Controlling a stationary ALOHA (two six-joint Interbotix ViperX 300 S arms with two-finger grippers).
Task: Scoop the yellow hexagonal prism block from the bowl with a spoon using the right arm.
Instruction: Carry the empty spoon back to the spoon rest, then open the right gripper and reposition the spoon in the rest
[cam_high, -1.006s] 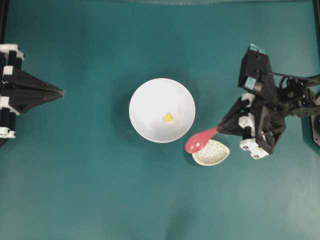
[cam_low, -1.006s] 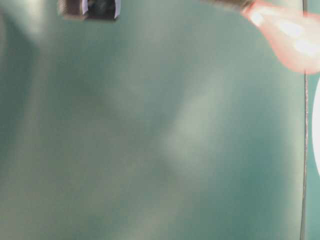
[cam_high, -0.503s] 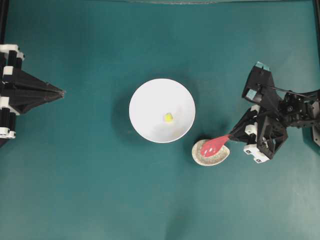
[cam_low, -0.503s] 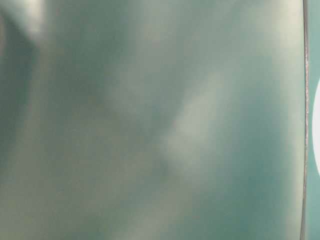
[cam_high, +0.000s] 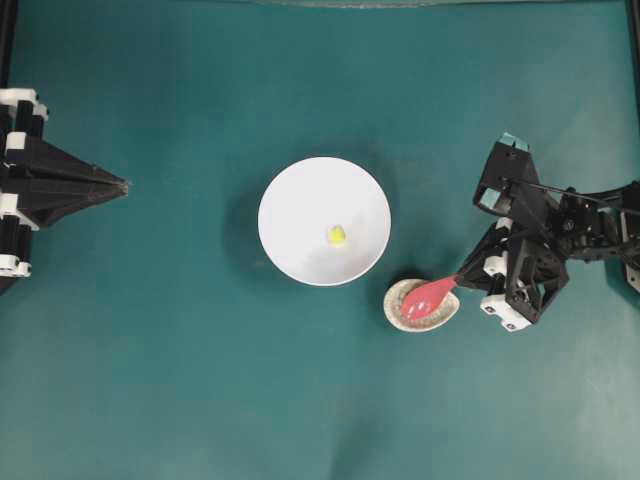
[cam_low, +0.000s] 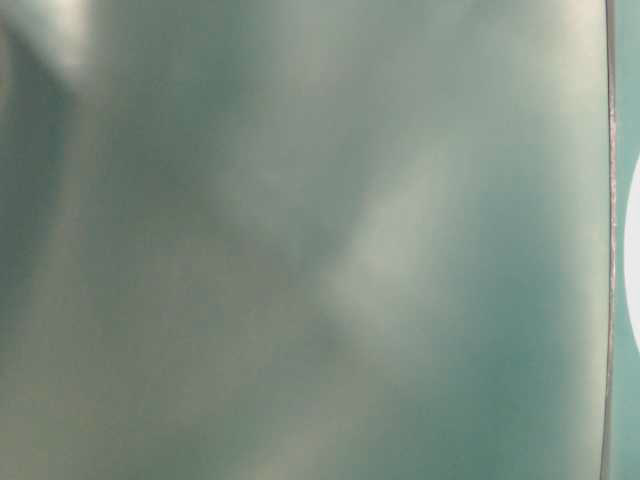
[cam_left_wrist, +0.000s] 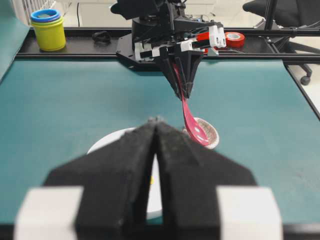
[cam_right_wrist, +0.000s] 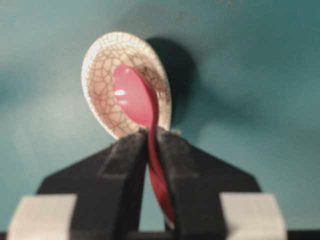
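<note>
Leftmost, the left gripper (cam_high: 118, 184) sat at the table edge with its two fingers pressed together and nothing between them, pointing toward the middle of the teal mat (cam_high: 180, 380). Near the centre stood the bowl (cam_high: 290, 200), white and round, with the block (cam_high: 337, 235) lying inside it, a little right of its middle and touching nothing else. Just beside the bowl's lower right rim, apart from it, lay a small crackle-glazed dish (cam_high: 400, 318). The spoon (cam_high: 428, 295) rested with its scoop in that dish, its handle slanting up and to the right into the right gripper (cam_high: 462, 279). In the right wrist view the two fingers flanked the handle closely, the spoon passing tilted between them; the gap looked barely wider than the handle, and whether they pinched it or had slackened could not be told. The right arm (cam_high: 545, 240) reached in from the right edge. The table-level view gave only a teal blur with a white sliver at its right edge.
</note>
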